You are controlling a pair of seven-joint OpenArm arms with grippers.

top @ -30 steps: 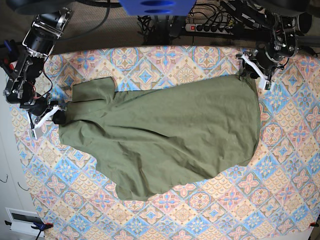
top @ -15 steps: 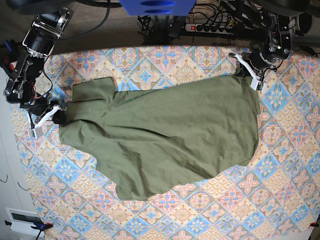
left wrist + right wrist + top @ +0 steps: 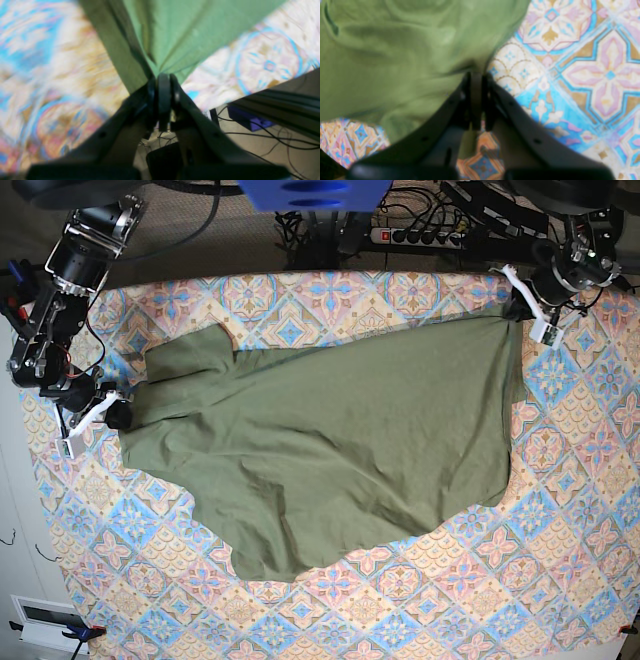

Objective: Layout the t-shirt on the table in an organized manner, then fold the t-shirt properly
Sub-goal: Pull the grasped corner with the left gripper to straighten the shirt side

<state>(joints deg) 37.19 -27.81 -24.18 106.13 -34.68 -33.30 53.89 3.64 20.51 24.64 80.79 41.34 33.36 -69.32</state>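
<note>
An olive-green t-shirt [image 3: 330, 450] lies spread across the middle of the patterned desk [image 3: 560, 560], still crooked and wrinkled. The left hand [image 3: 524, 310], at about two o'clock in the overhead view, is clenched on a corner of the shirt, the cloth fanning taut from its tips in the wrist view. The right hand [image 3: 118, 412], at nine o'clock, is clenched on the opposite edge. To lay it out well, I judge both hands should pull apart evenly, keeping the cloth low and taut so wrinkles flatten without slipping free
</note>
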